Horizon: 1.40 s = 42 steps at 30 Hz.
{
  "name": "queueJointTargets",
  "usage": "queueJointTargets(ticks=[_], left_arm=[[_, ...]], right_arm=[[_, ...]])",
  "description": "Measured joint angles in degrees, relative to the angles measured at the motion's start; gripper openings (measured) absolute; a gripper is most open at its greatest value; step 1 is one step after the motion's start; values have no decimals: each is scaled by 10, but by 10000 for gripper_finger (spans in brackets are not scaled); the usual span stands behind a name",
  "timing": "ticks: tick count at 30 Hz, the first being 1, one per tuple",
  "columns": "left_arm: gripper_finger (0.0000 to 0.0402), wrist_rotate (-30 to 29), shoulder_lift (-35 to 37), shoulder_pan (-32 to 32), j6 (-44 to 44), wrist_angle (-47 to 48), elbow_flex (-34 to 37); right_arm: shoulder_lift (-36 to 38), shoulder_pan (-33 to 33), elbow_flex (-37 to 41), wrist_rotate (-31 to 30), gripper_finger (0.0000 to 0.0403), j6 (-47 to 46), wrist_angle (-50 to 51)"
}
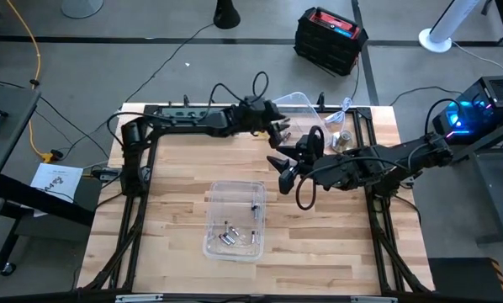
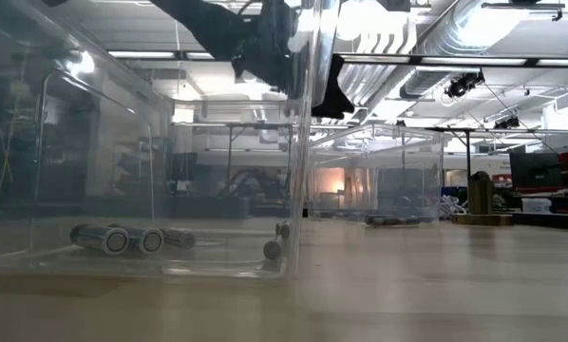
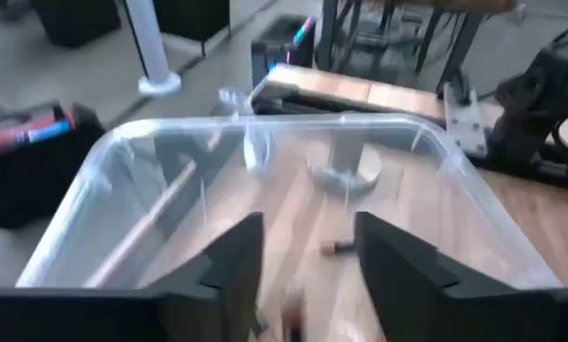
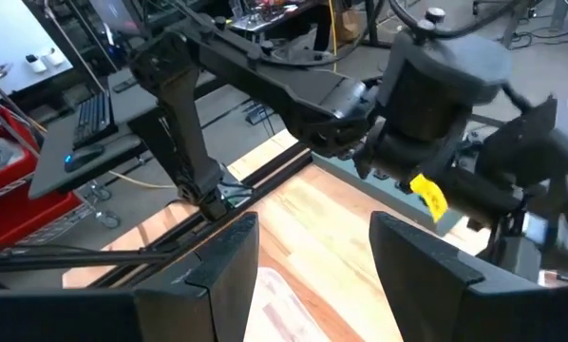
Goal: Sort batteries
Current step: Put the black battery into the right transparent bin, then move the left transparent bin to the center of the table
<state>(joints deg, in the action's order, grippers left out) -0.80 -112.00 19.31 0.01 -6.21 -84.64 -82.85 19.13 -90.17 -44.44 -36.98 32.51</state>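
Note:
Several small batteries lie on the floor of a clear bin in the middle of the table; the low view shows them lying on their sides. Dark batteries lie in a second clear container at the far edge. My left gripper hovers open over that container's near rim, fingers apart, holding nothing I can make out. My right gripper hangs open above the table between the two containers and is empty.
A round metal disc weight shows through the far container's wall, beside it on the table. The two arms are close together near the table's far middle. Bare wood lies right of the near bin. A black frame rail runs along the far edge.

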Motion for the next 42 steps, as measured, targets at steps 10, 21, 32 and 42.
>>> queueJointTargets(ticks=[10,21,32,42], left_arm=[[206,134,169,-6,-20,292,13],[12,137,409,-223,-251,244,310],[0,1,284,-283,-369,204,316],[0,-113,261,-232,-351,263,290]], right_arm=[[12,-3,0,0,197,30,23],[24,-8,0,1,197,-1,112],[24,-27,0,14,197,-5,106],[24,-27,0,15,197,-5,98]])
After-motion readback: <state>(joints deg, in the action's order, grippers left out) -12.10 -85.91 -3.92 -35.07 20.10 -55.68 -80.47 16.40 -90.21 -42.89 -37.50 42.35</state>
